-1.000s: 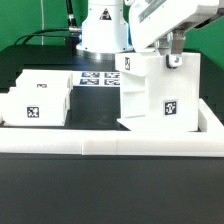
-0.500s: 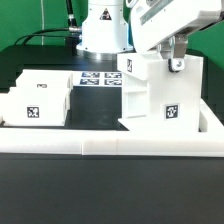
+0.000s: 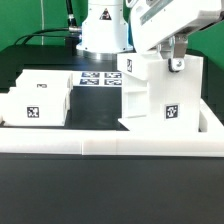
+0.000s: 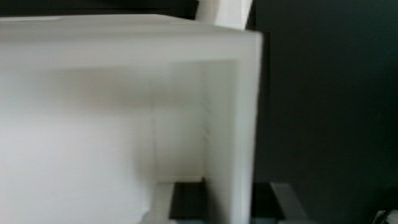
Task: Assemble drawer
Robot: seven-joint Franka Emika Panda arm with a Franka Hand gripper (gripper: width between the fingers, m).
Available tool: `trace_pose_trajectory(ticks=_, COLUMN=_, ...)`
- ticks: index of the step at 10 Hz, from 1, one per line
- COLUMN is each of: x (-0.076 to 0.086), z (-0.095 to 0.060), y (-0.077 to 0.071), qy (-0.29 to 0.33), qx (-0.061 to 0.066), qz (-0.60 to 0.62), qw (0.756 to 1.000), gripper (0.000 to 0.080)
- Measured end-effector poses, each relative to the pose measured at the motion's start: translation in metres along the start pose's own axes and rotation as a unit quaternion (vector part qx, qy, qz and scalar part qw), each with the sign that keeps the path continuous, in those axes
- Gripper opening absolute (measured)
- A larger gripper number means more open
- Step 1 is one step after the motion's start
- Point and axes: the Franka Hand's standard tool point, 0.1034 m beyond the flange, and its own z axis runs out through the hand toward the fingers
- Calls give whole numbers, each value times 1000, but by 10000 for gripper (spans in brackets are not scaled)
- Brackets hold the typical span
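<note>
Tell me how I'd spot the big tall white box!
Look at the black table with the white rail along its front. On the exterior view's right stands the drawer case, with the robot's pincer at its top. It is much taller than the low trays on the exterior view's left.

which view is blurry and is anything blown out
Wrist view: out of focus, the white case fills most of it as a pale, washed-out slab with smeared edges. Exterior view: fairly crisp and evenly lit, tags on the case and the small trays are readable, but the white trays and case are blown out in places.
</note>
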Motion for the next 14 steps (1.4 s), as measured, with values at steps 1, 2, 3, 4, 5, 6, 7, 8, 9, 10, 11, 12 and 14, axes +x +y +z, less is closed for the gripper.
trace_pose_trajectory(ticks=1, x=0, z=0, y=0, qy=0, qx=0, qz=0, qw=1000, gripper=74)
trace_pose_trajectory(ticks=2, x=0, z=0, y=0, qy=0, qx=0, qz=0, qw=1000, gripper=74)
trace_pose_trajectory(ticks=3, x=-1, z=0, y=0, qy=-2, qx=-2, qz=-2, qw=1000, gripper=74)
trace_pose_trajectory(ticks=4, x=-2, z=0, y=0, qy=-6, qx=-5, qz=-2, qw=1000, gripper=74)
trace_pose_trajectory(ticks=5, x=-2, z=0, y=0, qy=-6, qx=-4, qz=-2, qw=1000, gripper=74)
trace_pose_trajectory(ticks=6, x=-2, z=0, y=0, qy=-6, qx=-4, qz=-3, qw=1000, gripper=74)
trace_pose_trajectory(ticks=7, x=-2, z=0, y=0, qy=-6, qx=-4, qz=-2, qw=1000, gripper=74)
trace_pose_trajectory(ticks=8, x=-2, z=0, y=0, qy=-6, qx=-4, qz=-4, qw=1000, gripper=74)
trace_pose_trajectory(ticks=9, x=-2, z=0, y=0, qy=-6, qx=-4, qz=-4, qw=1000, gripper=74)
trace_pose_trajectory(ticks=10, x=-3, z=0, y=0, qy=-6, qx=-4, qz=-1, qw=1000, gripper=74)
trace_pose_trajectory(ticks=11, x=-11, z=0, y=-2, qy=-10, qx=-5, qz=27, qw=1000, gripper=74)
trace_pose_trajectory(ticks=12, x=-17, z=1, y=-4, qy=-12, qx=-4, qz=61, qw=998, gripper=74)
trace_pose_trajectory(ticks=14, x=-21, z=5, y=-9, qy=-20, qx=-7, qz=180, qw=983, gripper=74)
